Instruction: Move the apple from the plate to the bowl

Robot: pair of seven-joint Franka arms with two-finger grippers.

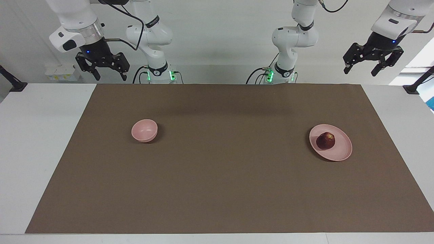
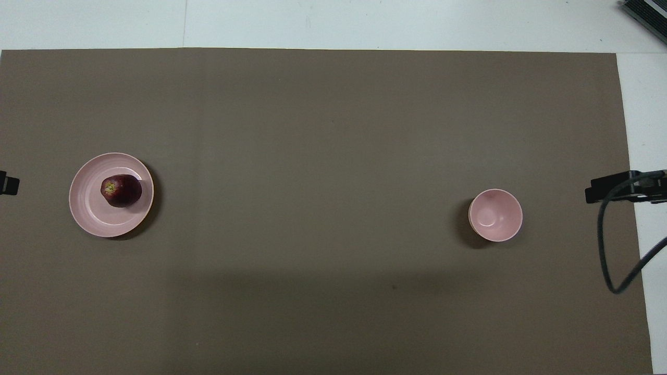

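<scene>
A dark red apple sits on the wide pink plate toward the left arm's end of the table. The small deep pink bowl stands empty toward the right arm's end. My left gripper hangs open high above the table's left end, up and away from the plate. My right gripper hangs open high above the table's right end, away from the bowl. Both arms wait.
A brown mat covers most of the white table. A black cable loops at the mat's edge at the right arm's end. Black mounts stand at the table's corners.
</scene>
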